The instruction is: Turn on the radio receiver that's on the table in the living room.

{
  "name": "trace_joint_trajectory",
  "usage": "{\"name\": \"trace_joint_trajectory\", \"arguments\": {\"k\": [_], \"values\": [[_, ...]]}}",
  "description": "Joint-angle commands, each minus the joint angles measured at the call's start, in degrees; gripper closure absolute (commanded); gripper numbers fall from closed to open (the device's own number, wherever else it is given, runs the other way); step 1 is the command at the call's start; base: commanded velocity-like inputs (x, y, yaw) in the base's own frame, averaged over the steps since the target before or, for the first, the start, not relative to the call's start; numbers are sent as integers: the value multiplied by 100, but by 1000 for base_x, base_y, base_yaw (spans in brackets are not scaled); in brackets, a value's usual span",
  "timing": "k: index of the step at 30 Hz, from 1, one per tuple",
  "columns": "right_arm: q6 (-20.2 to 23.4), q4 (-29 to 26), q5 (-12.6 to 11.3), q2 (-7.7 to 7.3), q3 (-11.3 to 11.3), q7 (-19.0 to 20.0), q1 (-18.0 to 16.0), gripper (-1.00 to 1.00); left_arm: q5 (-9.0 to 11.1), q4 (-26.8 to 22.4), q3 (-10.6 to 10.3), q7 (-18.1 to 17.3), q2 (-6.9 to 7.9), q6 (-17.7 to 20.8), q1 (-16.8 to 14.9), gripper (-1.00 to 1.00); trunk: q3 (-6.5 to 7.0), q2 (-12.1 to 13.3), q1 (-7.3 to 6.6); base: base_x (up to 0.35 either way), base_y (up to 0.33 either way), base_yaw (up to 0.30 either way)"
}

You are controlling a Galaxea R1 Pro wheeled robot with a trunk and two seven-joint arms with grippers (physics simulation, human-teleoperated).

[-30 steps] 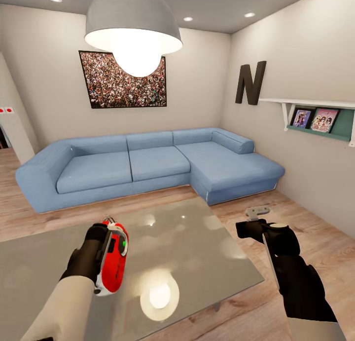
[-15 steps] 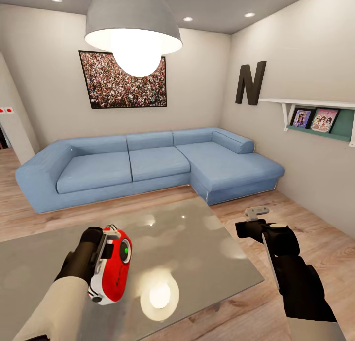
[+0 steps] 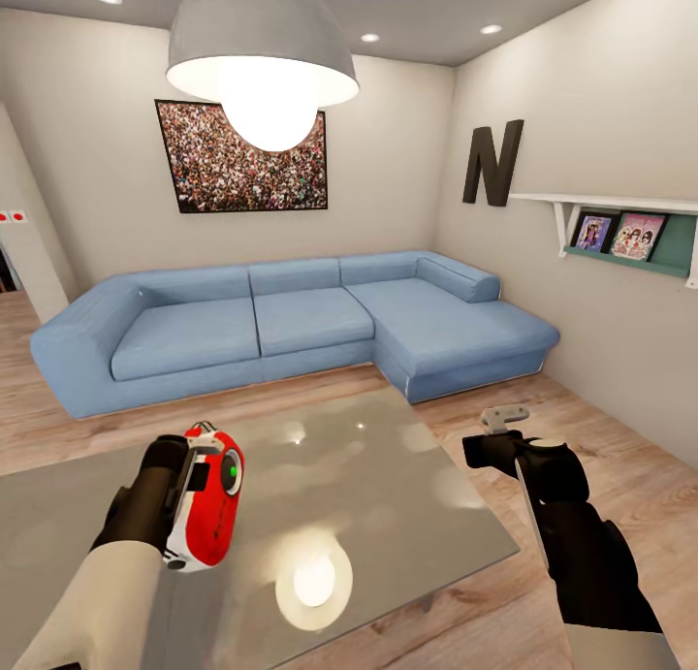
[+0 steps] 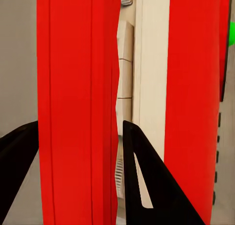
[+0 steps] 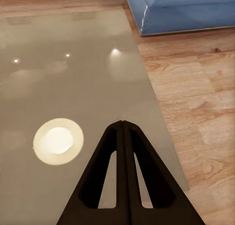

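The blue sofa (image 3: pixel 291 321) fills the room (image 3: pixel 620 476) at twelve o'clock, and the grey table (image 3: pixel 388 495) spreads in front of it toward six. At eight o'clock over the table the left gripper (image 3: pixel 184 500) is clamped on the red radio (image 3: pixel 204 510), held on edge clear of the top, its dial (image 3: pixel 231 470) glowing green and facing three o'clock; the left wrist view has a black finger (image 4: pixel 147 186) pressed to the radio's (image 4: pixel 78 107) red shell. The right gripper (image 3: pixel 504 420), its fingers (image 5: pixel 122 186) pressed together on nothing, hovers at four o'clock, and I judge the step goes best if the left grip stays firm and steady, face turned to the right arm, so any touch on the dial is light and square.
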Motion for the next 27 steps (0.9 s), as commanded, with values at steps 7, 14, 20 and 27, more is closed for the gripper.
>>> {"name": "trace_joint_trajectory", "arguments": {"k": [7,14,20,27], "values": [[0,0,2,0,0,-5,0,100,-102,-25,-1,13,7,-31,-1,100,0,0,0,0,0,0],[0,0,2,0,0,-12,0,100,-346,-4,-2,281,95,-45,-1,100,0,0,0,0,0,0],[0,0,2,0,0,-14,0,100,-378,106,-16,395,104,-48,-1,100,0,0,0,0,0,0],[0,0,2,0,0,-23,0,100,-386,165,-40,513,104,-54,-1,100,0,0,0,0,0,0]]}}
